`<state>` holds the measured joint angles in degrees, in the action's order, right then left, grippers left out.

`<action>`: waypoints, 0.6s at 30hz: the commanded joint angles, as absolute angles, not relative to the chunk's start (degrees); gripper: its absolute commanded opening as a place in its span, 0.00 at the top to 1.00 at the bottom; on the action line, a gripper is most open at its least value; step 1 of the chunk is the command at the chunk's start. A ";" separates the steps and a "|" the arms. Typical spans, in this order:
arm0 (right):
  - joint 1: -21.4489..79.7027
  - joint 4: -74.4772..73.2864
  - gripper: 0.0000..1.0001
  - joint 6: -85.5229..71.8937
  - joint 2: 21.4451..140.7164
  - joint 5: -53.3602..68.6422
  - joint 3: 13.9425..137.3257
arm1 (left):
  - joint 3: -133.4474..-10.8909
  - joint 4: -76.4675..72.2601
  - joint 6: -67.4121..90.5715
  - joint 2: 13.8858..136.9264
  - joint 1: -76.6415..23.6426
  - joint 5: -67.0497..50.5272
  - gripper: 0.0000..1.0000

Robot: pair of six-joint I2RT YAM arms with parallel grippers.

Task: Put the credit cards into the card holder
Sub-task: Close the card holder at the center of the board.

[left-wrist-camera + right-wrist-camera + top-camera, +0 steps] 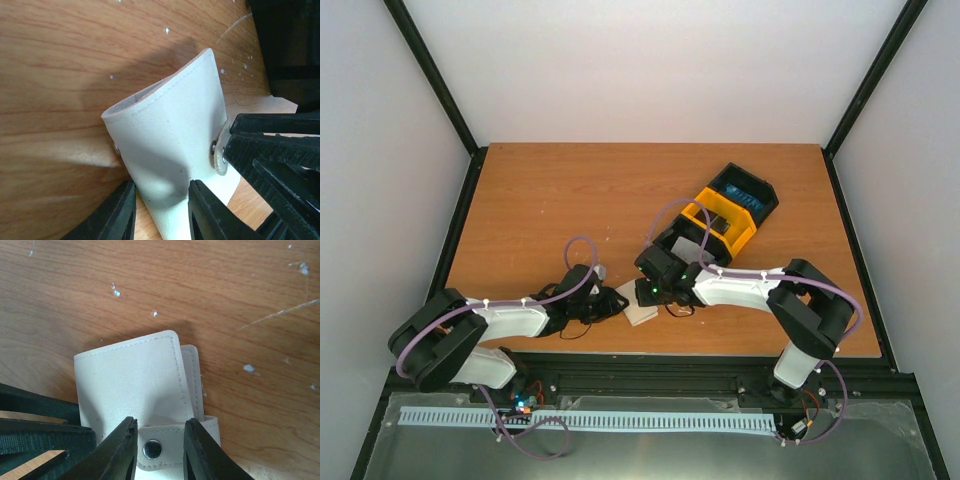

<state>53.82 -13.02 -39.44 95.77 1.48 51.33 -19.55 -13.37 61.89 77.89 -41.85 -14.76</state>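
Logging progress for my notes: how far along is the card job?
Done: nothing yet, no card shows inside the card holder. In hand: left tool grips it bowed open; right tool straddles its snap tab. Left: every card, including a blue one apparently in the tray.

The left arm (510,320) and right arm (740,288) wear smooth white plastic shells (485,368) between bulky black joints (810,310). Thin purple cables (580,239) loop above those shells. The right gripper (160,424) has tapered black fingers (117,450).
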 commanded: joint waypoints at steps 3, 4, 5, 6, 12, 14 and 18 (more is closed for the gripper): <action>55.88 -16.19 0.69 -35.94 98.44 -0.76 54.35 | -18.29 -11.42 63.24 79.79 -42.53 -13.44 0.70; 56.24 -16.44 0.68 -35.62 98.77 -0.68 54.66 | -18.25 -11.62 63.39 79.99 -42.50 -13.45 0.70; 56.55 -16.77 0.67 -35.26 98.95 -0.81 54.89 | -18.24 -11.75 63.58 80.11 -42.49 -13.45 0.70; 56.90 -17.05 0.66 -34.88 99.11 -1.16 55.02 | -18.20 -11.89 63.77 80.17 -42.53 -13.29 0.70; 58.28 -19.51 0.67 -33.79 101.16 -2.73 56.49 | -18.10 -12.65 64.51 80.15 -42.54 -12.80 0.70; 58.65 -20.23 0.68 -33.63 101.69 -3.25 57.09 | -18.06 -12.70 64.51 80.07 -42.52 -12.82 0.70; 58.97 -20.58 0.75 -33.81 101.68 -4.16 57.62 | -17.77 -12.83 64.63 79.90 -42.54 -12.78 0.70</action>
